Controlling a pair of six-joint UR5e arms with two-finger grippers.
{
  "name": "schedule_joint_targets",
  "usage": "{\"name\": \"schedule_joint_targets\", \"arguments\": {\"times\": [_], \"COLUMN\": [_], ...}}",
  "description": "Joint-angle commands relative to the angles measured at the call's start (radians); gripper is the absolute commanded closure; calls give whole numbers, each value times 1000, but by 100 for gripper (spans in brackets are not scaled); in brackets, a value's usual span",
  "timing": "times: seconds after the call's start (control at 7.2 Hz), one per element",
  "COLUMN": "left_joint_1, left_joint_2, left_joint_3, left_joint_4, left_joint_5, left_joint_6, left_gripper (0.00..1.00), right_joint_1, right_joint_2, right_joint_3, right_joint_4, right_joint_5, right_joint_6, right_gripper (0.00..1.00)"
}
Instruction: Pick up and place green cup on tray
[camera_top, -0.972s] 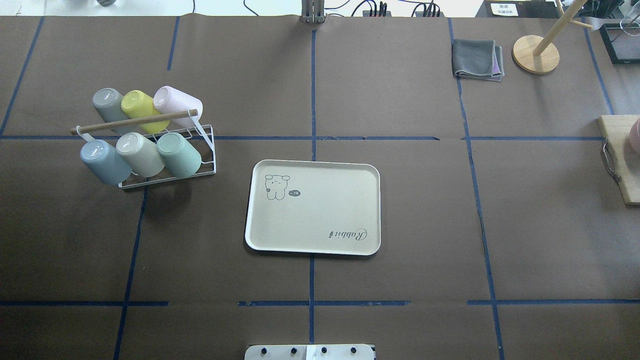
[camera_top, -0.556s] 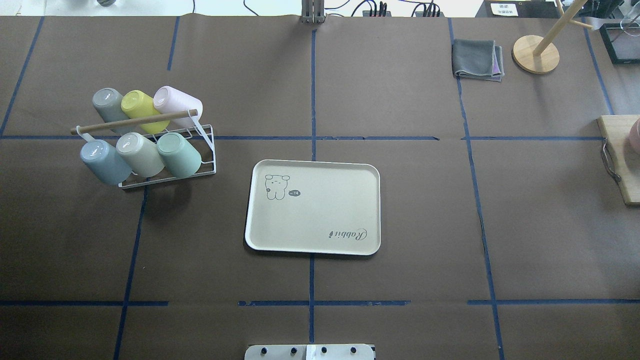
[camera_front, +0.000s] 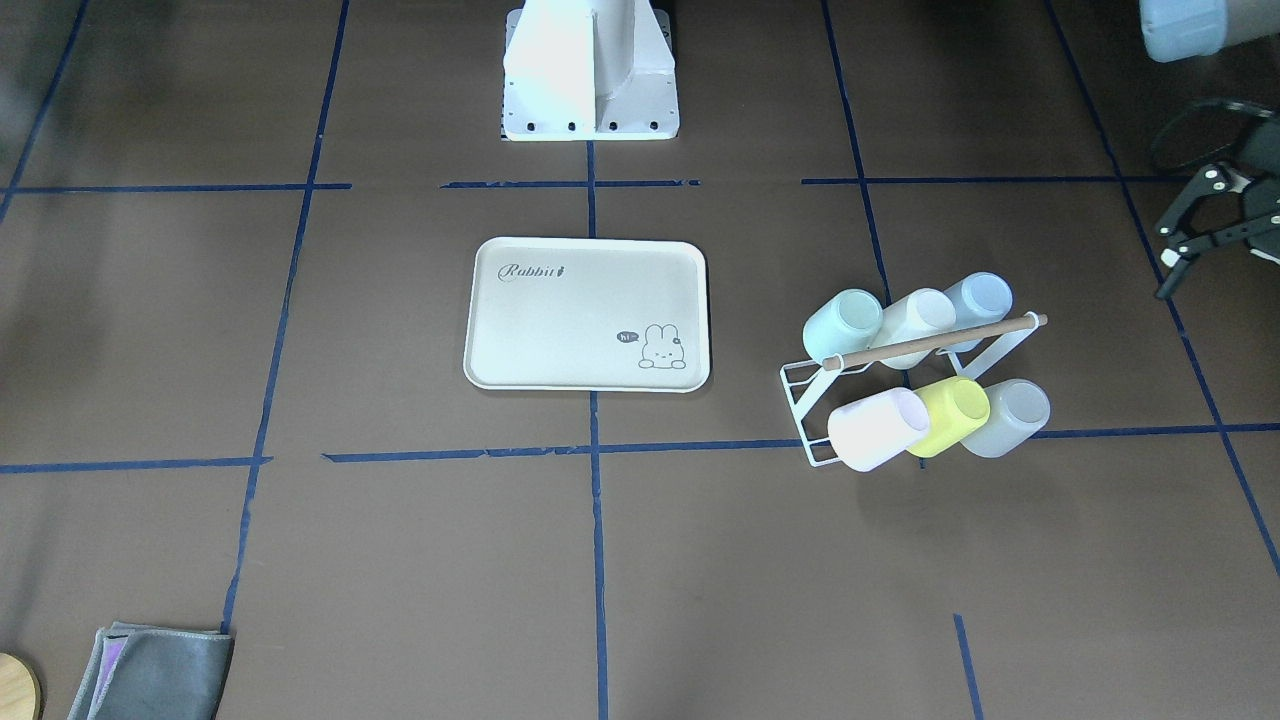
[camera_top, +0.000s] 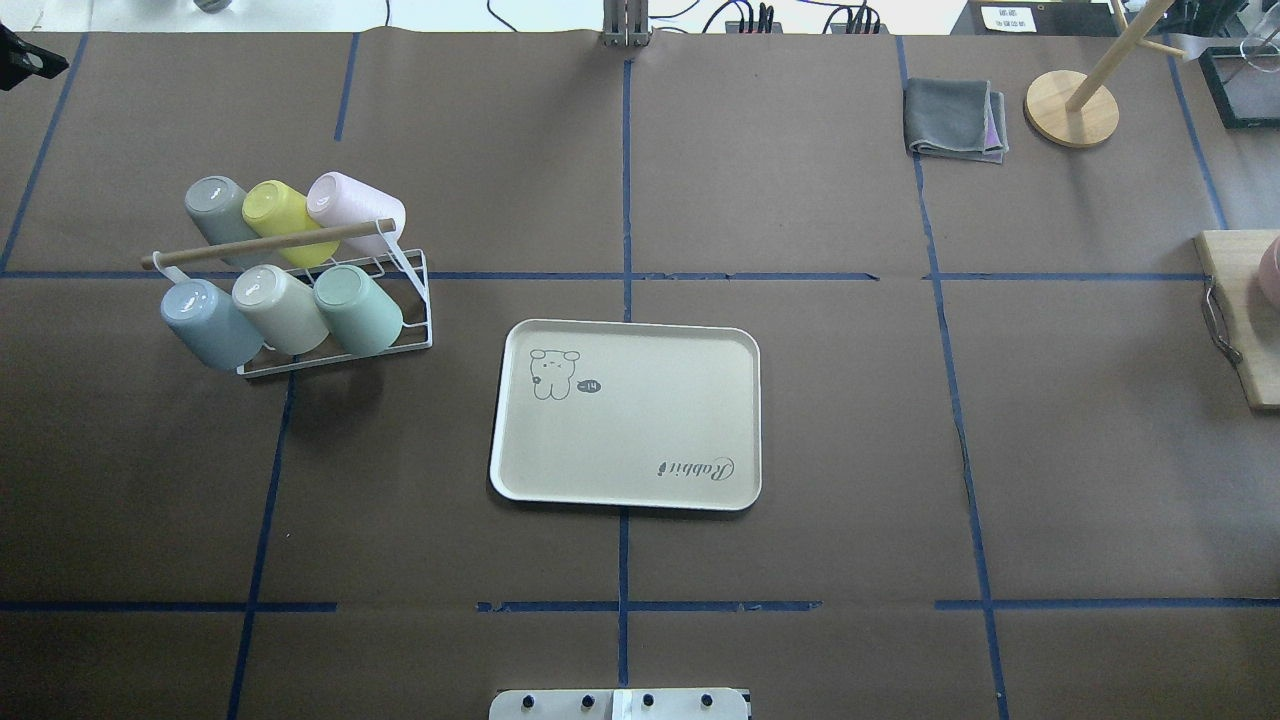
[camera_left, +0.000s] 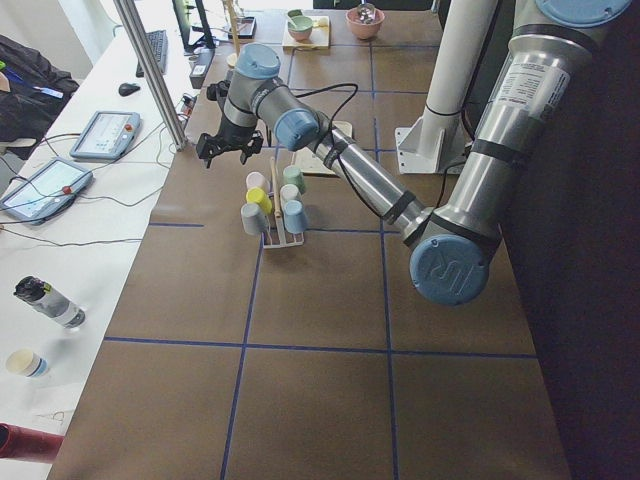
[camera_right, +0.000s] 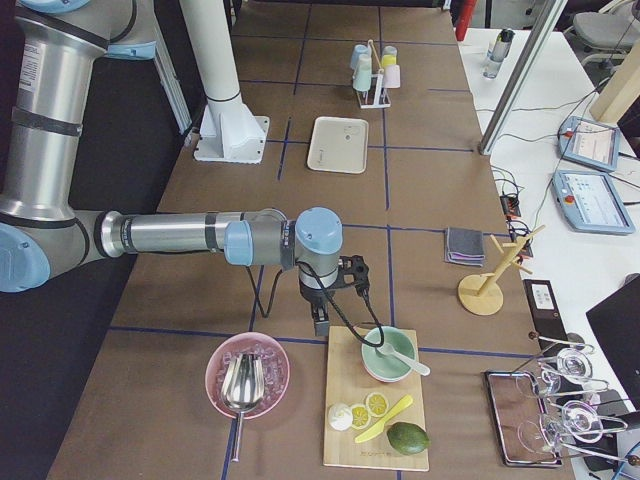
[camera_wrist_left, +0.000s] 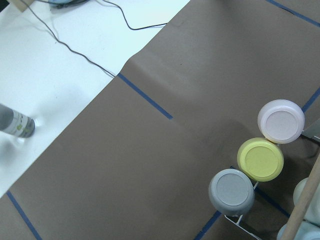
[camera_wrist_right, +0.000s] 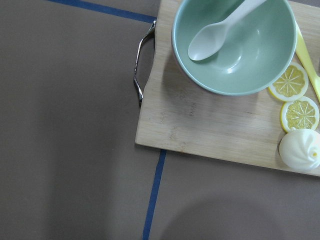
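The green cup (camera_top: 358, 308) lies tilted on a white wire rack (camera_top: 415, 300), rightmost of the near row; it also shows in the front view (camera_front: 842, 325). The cream tray (camera_top: 640, 440) with "Rabbit" lettering lies flat at the table's middle, to the right of the rack, with nothing on it (camera_front: 570, 320). My left gripper (camera_front: 1170, 258) is open and empty, held beyond the rack's far left side; only a black sliver of it (camera_top: 22, 60) shows in the overhead view. My right gripper (camera_right: 320, 322) hovers by a wooden board, far from both; it is open.
The rack also holds blue (camera_top: 205, 322), beige (camera_top: 278, 308), grey (camera_top: 218, 205), yellow (camera_top: 280, 215) and pink (camera_top: 350, 205) cups under a wooden bar (camera_top: 270, 243). A grey cloth (camera_top: 955, 118) and a wooden stand (camera_top: 1072, 108) are at the far right. A board (camera_wrist_right: 210, 125) with a green bowl (camera_wrist_right: 235, 45) is at the right edge.
A black part of my left gripper has come into the overhead view's top left corner. The cups, rack and tray have not moved.
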Motion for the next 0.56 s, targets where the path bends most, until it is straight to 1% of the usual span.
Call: {"name": "schedule_joint_targets", "arguments": {"times": [0.0,0.14,0.28,0.42], "left_joint_1": [121,209,323,401], "left_joint_2": [-9,-13,-13,-33], "left_joint_3": [-139,-215,-274,-300], "left_joint_4": [188,296,382,482], "left_joint_5": [261,371,527,654], "left_joint_6": [218,233,242,355], "left_gripper": [0,0,0,0], "right_joint_1": [0,0,0,0], "right_joint_2": [0,0,1,1], "right_joint_3": [0,0,2,0], "right_joint_4": [0,0,0,0], "right_joint_5": [0,0,1,1], "right_joint_6": [2,2,2,2], "right_gripper": [0,0,0,0]}}
